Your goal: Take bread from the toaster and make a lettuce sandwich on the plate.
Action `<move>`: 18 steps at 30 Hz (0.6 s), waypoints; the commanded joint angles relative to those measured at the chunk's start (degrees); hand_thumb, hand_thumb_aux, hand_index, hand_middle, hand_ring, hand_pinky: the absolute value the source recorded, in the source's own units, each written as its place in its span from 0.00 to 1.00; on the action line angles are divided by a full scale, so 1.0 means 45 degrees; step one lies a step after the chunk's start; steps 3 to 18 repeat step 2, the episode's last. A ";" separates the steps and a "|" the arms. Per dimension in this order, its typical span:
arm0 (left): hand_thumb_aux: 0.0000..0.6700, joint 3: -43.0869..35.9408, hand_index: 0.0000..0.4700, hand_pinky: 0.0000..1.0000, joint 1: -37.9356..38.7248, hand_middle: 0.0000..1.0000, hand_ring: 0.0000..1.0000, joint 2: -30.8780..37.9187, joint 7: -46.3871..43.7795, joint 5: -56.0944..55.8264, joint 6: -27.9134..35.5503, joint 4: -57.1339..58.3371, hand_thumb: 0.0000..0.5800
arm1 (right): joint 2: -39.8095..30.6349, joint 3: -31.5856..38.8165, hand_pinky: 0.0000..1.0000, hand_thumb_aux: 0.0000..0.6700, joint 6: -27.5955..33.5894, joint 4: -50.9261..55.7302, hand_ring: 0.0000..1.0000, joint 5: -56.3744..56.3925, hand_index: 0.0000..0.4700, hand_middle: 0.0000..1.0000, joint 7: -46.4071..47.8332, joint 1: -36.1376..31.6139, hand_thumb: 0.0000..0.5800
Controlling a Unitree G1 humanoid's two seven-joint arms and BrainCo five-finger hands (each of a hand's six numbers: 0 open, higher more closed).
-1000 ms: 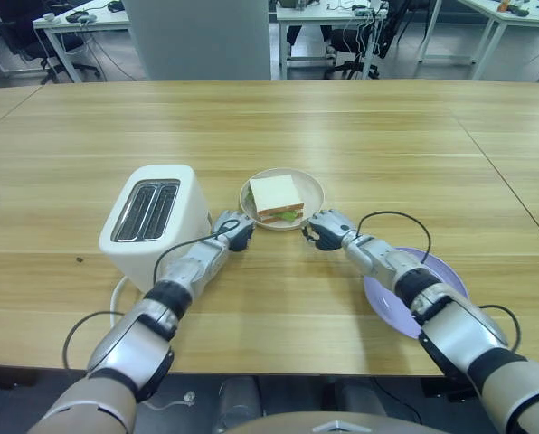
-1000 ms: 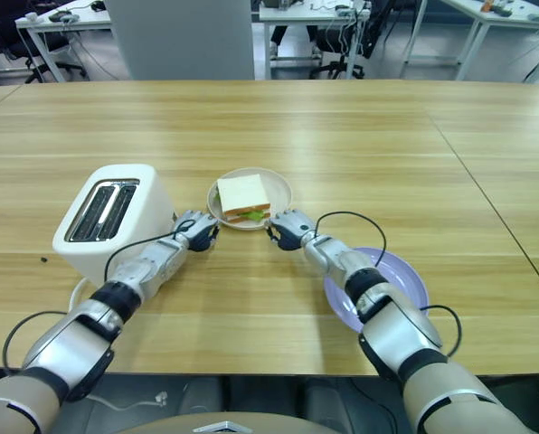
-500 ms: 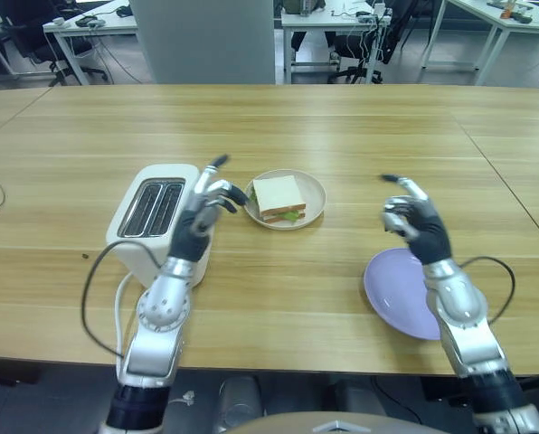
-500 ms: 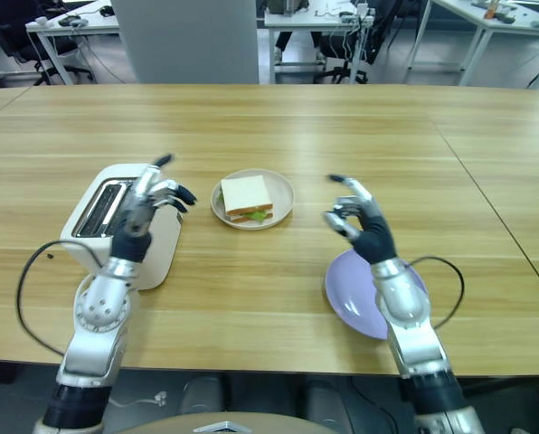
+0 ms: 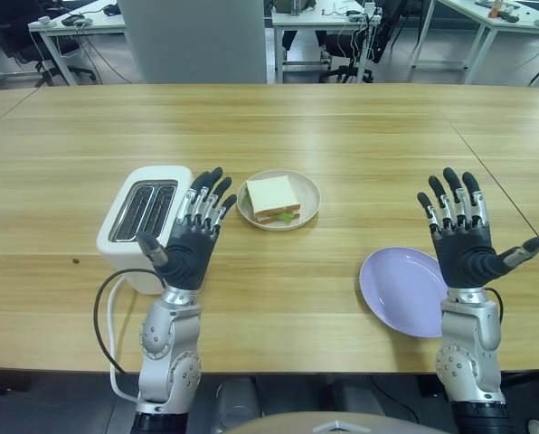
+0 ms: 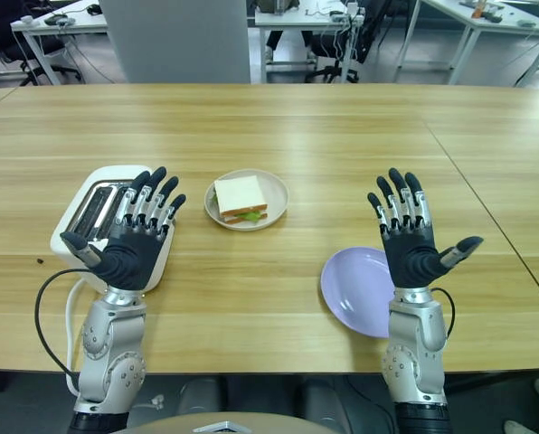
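Wooden table (image 5: 360, 127) is used. Left hand (image 5: 193, 242) and right hand (image 5: 462, 246) have been pulled back and raised, fingers spread, nothing held. Toaster (image 5: 141, 224) is sited just behind the left hand. Lettuce sandwich (image 5: 273, 194) is left on the plate (image 5: 313, 193) beyond, between the hands. Task is judged done.

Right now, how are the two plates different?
The cream plate carries a sandwich; the purple plate is bare. The cream plate sits beside the toaster; the purple plate lies near the right hand. Both are round and lie flat.
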 commanded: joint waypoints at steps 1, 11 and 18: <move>0.00 0.0418 0.00 0.00 -0.0190 0.00 0.00 -0.0069 -0.0416 -0.0584 0.0442 0.0491 0.00 | 0.0371 0.0001 0.00 0.00 0.0708 -0.0322 0.00 0.0326 0.00 0.00 0.0724 0.0367 0.00; 0.00 0.0525 0.00 0.00 -0.0216 0.00 0.00 -0.0091 -0.0503 -0.0709 0.0504 0.0548 0.00 | 0.0462 0.0012 0.00 0.00 0.0796 -0.0401 0.00 0.0272 0.00 0.00 0.0844 0.0395 0.00; 0.00 0.0525 0.00 0.00 -0.0216 0.00 0.00 -0.0091 -0.0503 -0.0709 0.0504 0.0548 0.00 | 0.0462 0.0012 0.00 0.00 0.0796 -0.0401 0.00 0.0272 0.00 0.00 0.0844 0.0395 0.00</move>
